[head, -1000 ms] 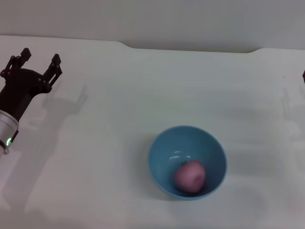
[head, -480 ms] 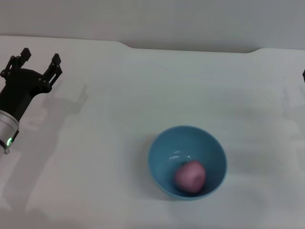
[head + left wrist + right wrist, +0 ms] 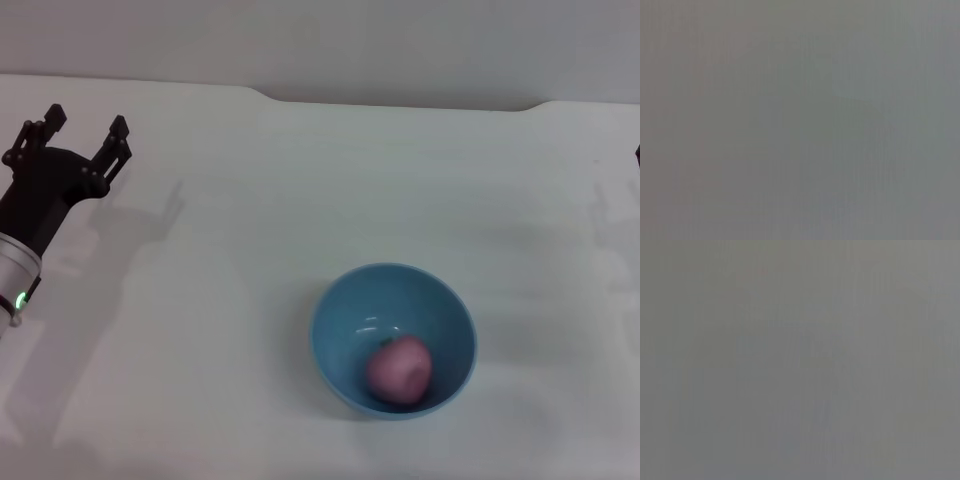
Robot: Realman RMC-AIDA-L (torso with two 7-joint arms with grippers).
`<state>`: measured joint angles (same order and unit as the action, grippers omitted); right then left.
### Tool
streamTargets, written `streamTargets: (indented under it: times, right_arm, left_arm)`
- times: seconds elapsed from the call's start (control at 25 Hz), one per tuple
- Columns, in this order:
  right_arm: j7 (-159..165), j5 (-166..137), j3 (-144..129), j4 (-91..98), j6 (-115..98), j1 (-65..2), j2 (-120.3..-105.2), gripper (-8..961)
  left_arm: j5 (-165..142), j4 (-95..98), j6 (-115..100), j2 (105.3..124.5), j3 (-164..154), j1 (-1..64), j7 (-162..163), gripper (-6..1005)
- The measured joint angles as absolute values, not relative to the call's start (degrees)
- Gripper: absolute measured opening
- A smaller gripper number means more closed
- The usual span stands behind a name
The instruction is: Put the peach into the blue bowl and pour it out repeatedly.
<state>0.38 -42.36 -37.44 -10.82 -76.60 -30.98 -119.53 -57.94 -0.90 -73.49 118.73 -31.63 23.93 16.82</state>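
The pink peach lies inside the blue bowl, low on its near right side. The bowl stands upright on the white table, right of centre and near the front. My left gripper hovers at the far left of the head view, open, with nothing between its fingers, well away from the bowl. Of my right gripper only a dark sliver shows at the right edge. Both wrist views show plain grey, with no objects in them.
The white table stretches across the head view, its far edge meeting a grey wall at the top. Shadows of the arms fall on the table at the left and the far right.
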Motion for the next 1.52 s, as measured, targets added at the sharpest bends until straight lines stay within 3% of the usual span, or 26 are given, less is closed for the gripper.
streamTargets:
  times: [1.52]
  right_arm:
    - [0.61, -41.82, -37.35, -9.40, -76.79, -31.21, -119.45, 446]
  left_arm:
    - [-57.92, -0.88, -73.30, 118.68, -30.13, 24.52, 16.70, 757]
